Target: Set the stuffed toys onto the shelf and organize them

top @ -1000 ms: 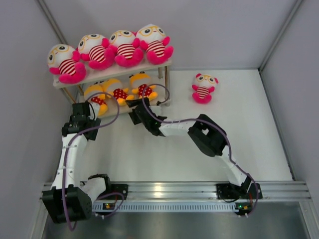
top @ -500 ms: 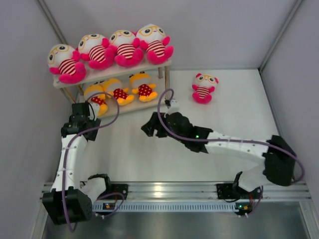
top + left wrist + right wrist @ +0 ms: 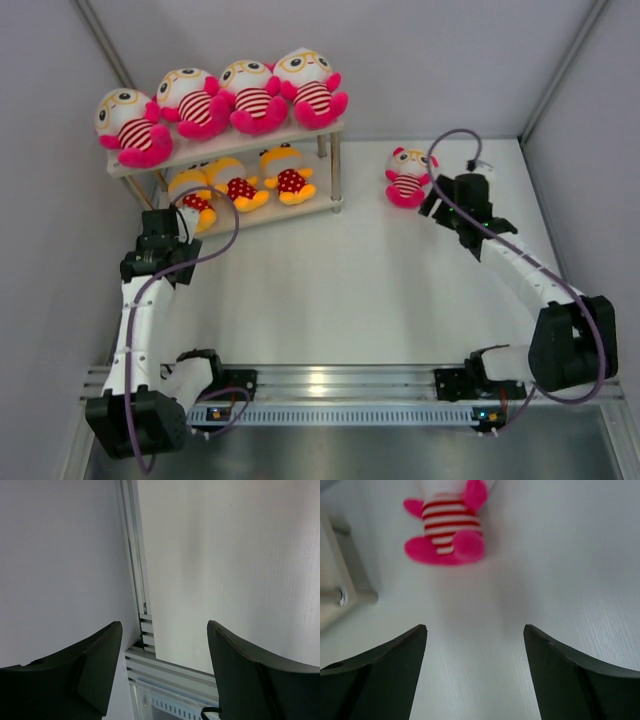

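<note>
The shelf (image 3: 215, 153) stands at the back left. Several striped stuffed toys (image 3: 255, 97) sit in a row on its top board, and three orange-yellow ones (image 3: 240, 186) lie on the lower board. One more striped toy (image 3: 407, 177) lies alone on the table to the right of the shelf; the right wrist view shows it (image 3: 446, 532) ahead of the fingers. My right gripper (image 3: 436, 203) (image 3: 475, 630) is open and empty, just right of this toy and not touching it. My left gripper (image 3: 160, 268) (image 3: 165, 627) hangs open and empty in front of the shelf's left end.
Grey walls close in the table on the left, back and right. A shelf leg (image 3: 350, 565) stands left of the loose toy. An aluminium rail (image 3: 350, 380) runs along the near edge, and the left wrist view shows it (image 3: 165, 667) at the corner with the left wall.
My right arm has swung from the front of the shelf's lower board across to the right and now stands beside the loose striped toy. The left arm has not moved.
</note>
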Available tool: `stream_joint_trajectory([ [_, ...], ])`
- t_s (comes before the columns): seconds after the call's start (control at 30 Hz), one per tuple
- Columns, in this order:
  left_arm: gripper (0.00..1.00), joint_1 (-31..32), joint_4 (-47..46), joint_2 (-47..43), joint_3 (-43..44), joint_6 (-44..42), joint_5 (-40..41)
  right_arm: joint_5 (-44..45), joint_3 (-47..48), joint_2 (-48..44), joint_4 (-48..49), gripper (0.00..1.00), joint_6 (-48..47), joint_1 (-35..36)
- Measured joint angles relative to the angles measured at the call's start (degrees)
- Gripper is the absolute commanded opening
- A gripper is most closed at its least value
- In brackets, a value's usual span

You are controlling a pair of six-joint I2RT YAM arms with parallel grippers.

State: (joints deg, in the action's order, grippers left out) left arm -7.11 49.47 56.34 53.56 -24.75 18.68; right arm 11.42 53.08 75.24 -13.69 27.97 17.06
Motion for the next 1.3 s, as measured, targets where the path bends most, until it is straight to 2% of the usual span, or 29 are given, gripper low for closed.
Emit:
stream_joint_trajectory([
  [0.07,0.75,0.0,0.1,-0.1,0.0,0.0,-0.2,-3.8,-2.6,1.0,6.6,0.79,6.2,-8.0],
  [0.13,0.75,0.0,0.2,0.0,0.0,0.0,-0.6,-6.3,-3.8,4.2,11.8,0.79,11.6,-11.9],
  [0.37,0.75,0.0,0.3,0.2,0.0,0.0,-0.8,-12.7,-1.4,21.9,23.7,0.79,22.4,-10.3],
  [0.67,0.75,0.0,0.3,1.3,0.0,0.0,-0.8,-12.8,5.2,32.2,31.1,0.77,24.4,-10.1],
  [0.8,0.75,0.0,0.3,1.6,0.0,0.0,-0.8,-12.9,6.6,34.9,35.1,0.6,25.4,-10.1],
  [0.87,0.75,0.0,0.3,1.9,0.0,-0.2,-0.8,-13.3,6.6,36.0,36.3,0.57,26.3,-10.1],
  [0.97,0.75,0.0,0.3,2.7,0.0,-0.3,-0.8,-14.3,6.6,37.3,37.2,0.58,27.7,-10.0],
  [1.0,0.75,0.0,0.3,2.9,0.0,-0.3,-0.8,-14.4,6.6,37.4,37.4,0.54,27.8,-10.0],
  [1.03,0.75,0.0,0.3,3.1,0.0,-0.3,-0.8,-14.4,6.6,37.4,37.4,0.46,27.8,-9.9],
  [1.07,0.75,0.0,0.3,3.2,0.0,-0.3,-0.8,-14.5,6.7,37.4,37.6,0.18,27.6,-9.8],
  [1.1,0.75,0.0,0.3,3.2,0.0,-0.3,-0.8,-14.6,6.7,37.4,37.7,0.02,27.4,-9.7],
  [1.3,0.75,0.0,0.3,3.3,0.0,-0.4,-0.7,-15.4,6.8,34.6,34.6,0.0,24.8,-9.1],
])
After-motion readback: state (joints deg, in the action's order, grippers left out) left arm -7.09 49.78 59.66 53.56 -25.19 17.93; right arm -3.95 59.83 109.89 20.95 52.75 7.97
